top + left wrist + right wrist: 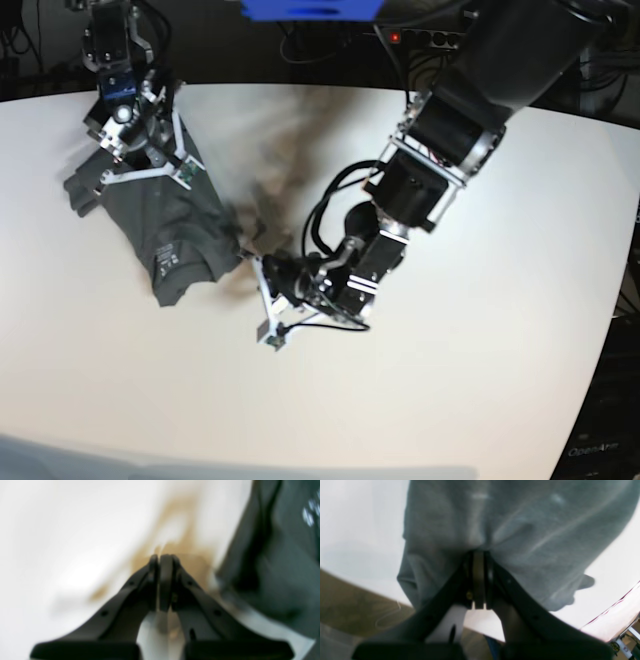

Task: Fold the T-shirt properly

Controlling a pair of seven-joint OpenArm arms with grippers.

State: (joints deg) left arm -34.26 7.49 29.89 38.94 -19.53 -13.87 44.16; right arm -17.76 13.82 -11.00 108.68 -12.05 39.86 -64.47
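The dark grey T-shirt (170, 225) lies crumpled on the left part of the white table (450, 400), with a white label showing near its lower end. My right gripper (140, 158) stands over its far end, and in the right wrist view its fingers (478, 552) are shut with puckered T-shirt fabric (520, 530) gathered at the tips. My left gripper (252, 264) reaches in low beside the shirt's near right edge. In the left wrist view it (162, 556) is shut with nothing visible between its fingers, and the T-shirt (280, 567) lies just to its right. Both wrist views are blurred.
A blue object (310, 8) and a power strip (420, 38) with a red light sit behind the table's far edge, among cables. The left arm's bulky links (450, 130) stretch across the middle of the table. The table's edge and brown floor (350, 605) show behind the right gripper.
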